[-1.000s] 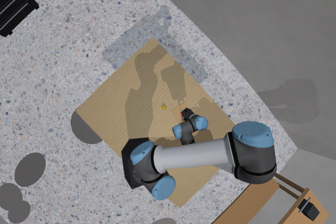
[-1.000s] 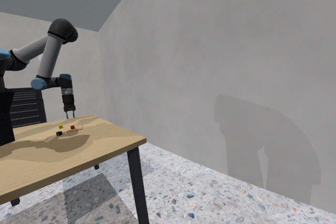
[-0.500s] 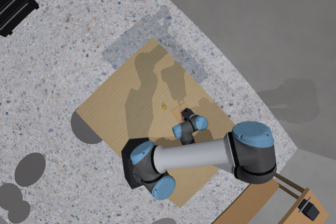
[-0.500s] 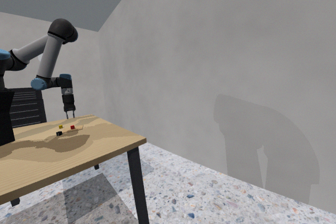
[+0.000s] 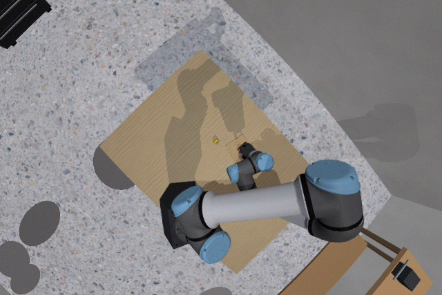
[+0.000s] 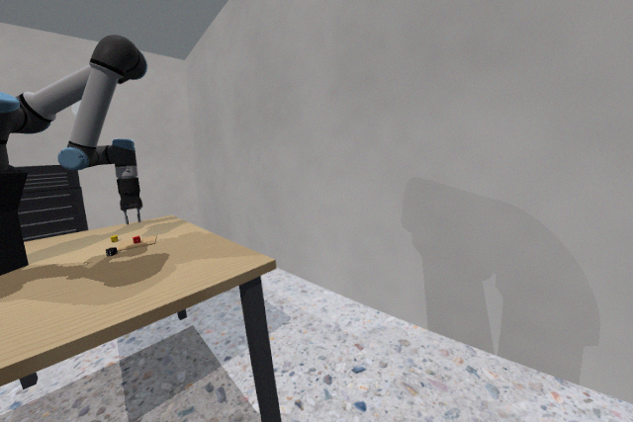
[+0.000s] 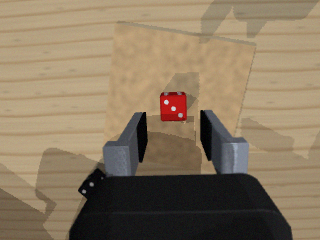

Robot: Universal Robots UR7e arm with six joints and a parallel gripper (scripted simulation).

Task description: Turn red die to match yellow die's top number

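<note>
The red die [image 5: 239, 149] [image 6: 136, 239] [image 7: 173, 106] lies flat on the thin tan mat [image 5: 233, 146] [image 6: 149, 241] [image 7: 135, 55]. Its top shows three pips in the wrist view. The yellow die [image 5: 215, 141] [image 6: 114, 238] lies on the table off the mat; its top number is too small to read. The black die [image 6: 111, 251] [image 7: 91, 183] is beside the mat, partly hidden by the gripper body in the wrist view. My gripper [image 6: 133, 221] [image 7: 173, 126] is open and empty, pointing down above the mat, with its fingers wider apart than the red die.
The wooden table [image 5: 142, 124] [image 6: 220, 254] carries the dice and mat. The arm covers part of it in the top view. A black cabinet [image 5: 17, 6] [image 6: 50, 198] stands beyond the table. Arm shadows cross the mat and table.
</note>
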